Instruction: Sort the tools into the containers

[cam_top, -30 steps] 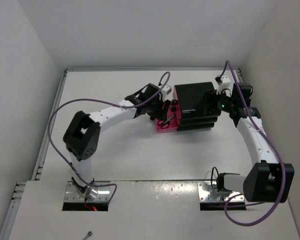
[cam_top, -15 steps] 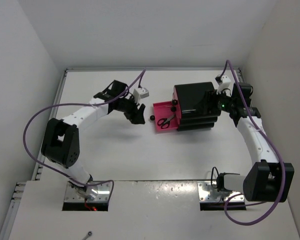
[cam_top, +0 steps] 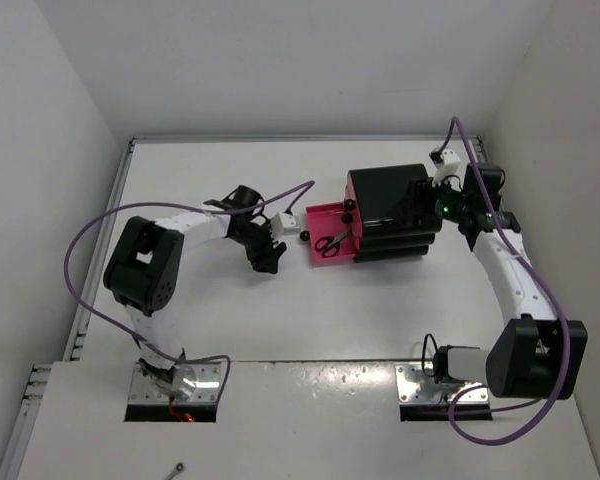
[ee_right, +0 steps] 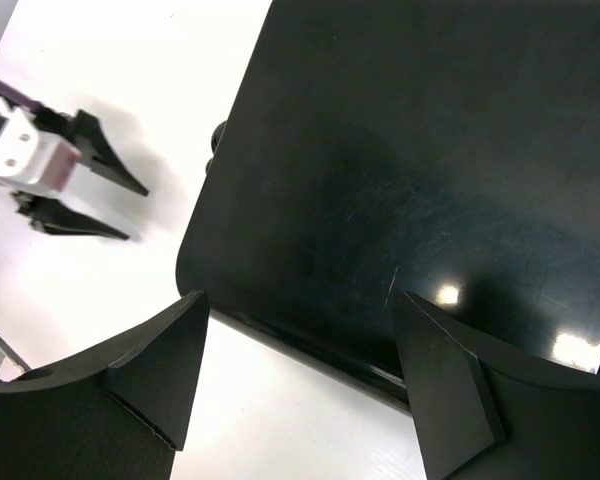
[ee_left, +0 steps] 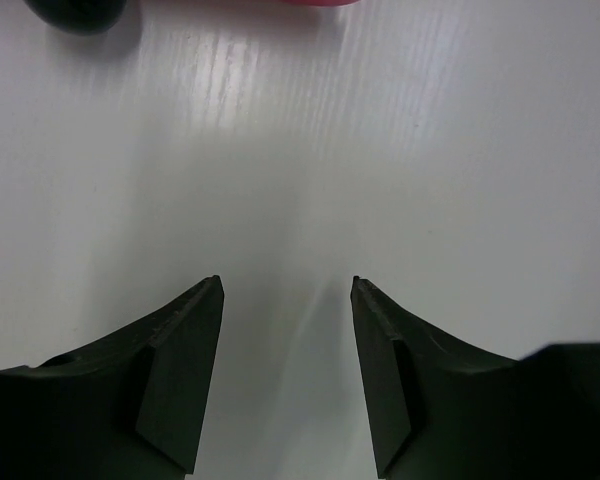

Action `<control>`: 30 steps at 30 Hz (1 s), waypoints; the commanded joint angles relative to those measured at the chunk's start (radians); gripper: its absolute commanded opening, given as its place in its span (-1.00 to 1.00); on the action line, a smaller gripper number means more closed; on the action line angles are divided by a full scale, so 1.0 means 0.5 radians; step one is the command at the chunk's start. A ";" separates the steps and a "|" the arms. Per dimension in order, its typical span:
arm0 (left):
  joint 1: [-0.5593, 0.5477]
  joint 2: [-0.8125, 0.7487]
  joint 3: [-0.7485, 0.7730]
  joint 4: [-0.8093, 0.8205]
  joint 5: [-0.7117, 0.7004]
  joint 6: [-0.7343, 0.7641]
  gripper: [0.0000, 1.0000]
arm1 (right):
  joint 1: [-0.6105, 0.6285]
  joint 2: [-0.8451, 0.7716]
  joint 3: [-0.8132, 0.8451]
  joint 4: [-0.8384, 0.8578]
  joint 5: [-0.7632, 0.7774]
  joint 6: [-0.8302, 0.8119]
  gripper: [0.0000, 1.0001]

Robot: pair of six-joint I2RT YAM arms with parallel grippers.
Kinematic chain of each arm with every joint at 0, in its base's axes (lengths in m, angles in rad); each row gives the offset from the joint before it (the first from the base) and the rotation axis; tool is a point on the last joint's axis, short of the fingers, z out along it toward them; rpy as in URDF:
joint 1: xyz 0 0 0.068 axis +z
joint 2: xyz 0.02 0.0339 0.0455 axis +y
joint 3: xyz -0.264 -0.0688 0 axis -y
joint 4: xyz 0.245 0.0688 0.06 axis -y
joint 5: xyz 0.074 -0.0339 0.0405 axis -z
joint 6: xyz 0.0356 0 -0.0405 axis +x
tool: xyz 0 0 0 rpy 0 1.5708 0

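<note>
The black box (cam_top: 385, 195) stands right of the table's (cam_top: 280, 320) middle, near the far edge. One pink drawer (cam_top: 320, 215) is drawn out leftward with the scissors (cam_top: 332, 241) inside, and the near and left stretches of white surface lie bare between pale walls. The left gripper (ee_left: 285, 282), its arm folded low, hovers just left of the drawer, jaws half apart and empty; the right gripper (ee_right: 300, 294) reaches over the box's right end, fingers spread, clasping nothing.

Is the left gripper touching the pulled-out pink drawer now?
Apart. In the top view the left gripper hangs left of the pink drawer, with bare white table between them. The left wrist view shows only table between its open jaws.
</note>
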 commanded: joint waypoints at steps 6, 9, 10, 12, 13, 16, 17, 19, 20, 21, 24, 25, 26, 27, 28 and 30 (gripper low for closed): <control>-0.040 0.163 0.196 0.321 -0.084 0.009 0.19 | -0.007 0.091 -0.019 -0.210 0.048 -0.002 0.49; -0.058 0.258 0.303 0.339 -0.084 0.009 0.19 | -0.007 0.091 -0.019 -0.210 0.048 -0.002 0.49; -0.058 0.282 0.334 0.339 -0.103 0.009 0.19 | -0.007 0.091 -0.019 -0.210 0.048 -0.002 0.49; -0.058 0.310 0.395 0.339 -0.103 0.009 0.19 | -0.007 0.110 -0.019 -0.210 0.048 -0.002 0.49; -0.058 0.338 0.420 0.339 -0.103 0.009 0.19 | -0.007 0.110 -0.019 -0.210 0.048 -0.002 0.49; -0.076 0.427 0.558 0.260 -0.026 -0.009 0.19 | -0.007 0.110 -0.019 -0.210 0.048 -0.002 0.49; -0.077 0.457 0.598 0.238 -0.026 -0.009 0.17 | -0.007 0.110 -0.019 -0.210 0.048 -0.002 0.49; -0.098 0.506 0.696 0.174 -0.008 -0.009 0.14 | -0.007 0.110 -0.019 -0.210 0.066 -0.002 0.49; -0.098 0.531 0.696 0.174 0.023 -0.009 0.14 | -0.007 0.110 -0.019 -0.210 0.067 -0.002 0.49; -0.098 0.531 0.751 0.174 0.023 -0.009 0.14 | -0.007 0.110 -0.019 -0.210 0.067 -0.002 0.49; -0.135 0.583 0.792 0.122 0.084 -0.009 0.14 | -0.007 0.110 -0.019 -0.210 0.067 -0.002 0.49; -0.135 0.583 0.813 0.122 0.084 -0.009 0.14 | -0.007 0.110 -0.019 -0.210 0.067 -0.002 0.49; -0.135 0.602 0.831 0.122 0.112 -0.009 0.14 | -0.007 0.110 -0.019 -0.210 0.067 -0.002 0.49; -0.135 0.602 0.831 0.122 0.112 -0.009 0.14 | -0.007 0.110 -0.019 -0.210 0.067 -0.002 0.49; -0.135 0.620 0.856 0.122 0.161 -0.009 0.14 | -0.007 0.110 -0.019 -0.210 0.067 -0.002 0.49; -0.135 0.638 0.874 0.103 0.207 -0.033 0.14 | -0.007 0.110 -0.019 -0.210 0.067 -0.002 0.49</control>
